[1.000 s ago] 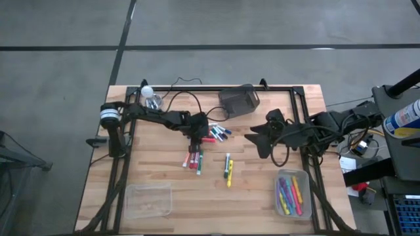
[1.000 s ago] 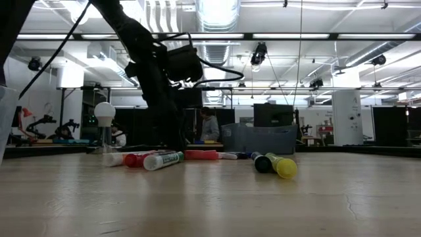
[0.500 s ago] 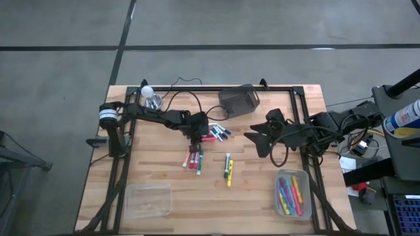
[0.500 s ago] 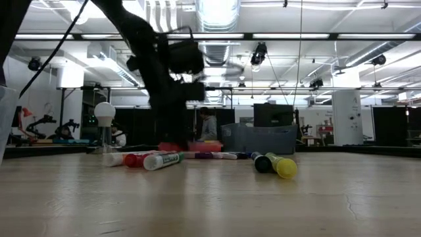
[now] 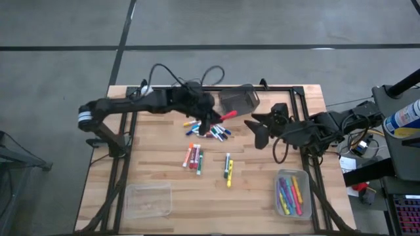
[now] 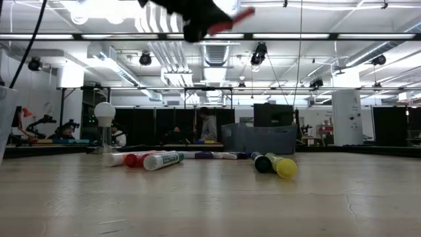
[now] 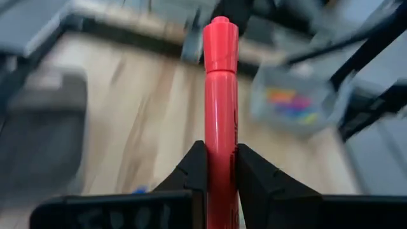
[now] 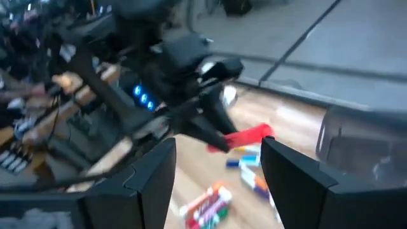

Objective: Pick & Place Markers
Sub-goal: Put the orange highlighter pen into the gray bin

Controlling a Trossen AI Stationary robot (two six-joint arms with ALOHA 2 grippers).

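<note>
The table (image 5: 151, 167) is pale butcher-block wood, planked and matte, edged by a black metal frame, standing on a grey concrete floor marked with dark lines. Across the low view the room behind is an open workshop with bright strip lights, ceiling ducts and benches.

The left gripper (image 5: 211, 120) hangs above the table's far middle, its dark fingers (image 7: 191, 172) clamped on a smooth red marker (image 7: 220, 108) whose capped end sticks out toward the dark plastic bin (image 5: 238, 100). Loose markers (image 5: 195, 157) lie scattered on the wood beneath and nearer the front.

More markers fill a clear plastic tray (image 5: 293, 193) at the front right; another clear tray (image 5: 149, 199) sits front left.

The right gripper (image 5: 257, 135) hovers beside the bin, jaws apart, holding nothing.
</note>
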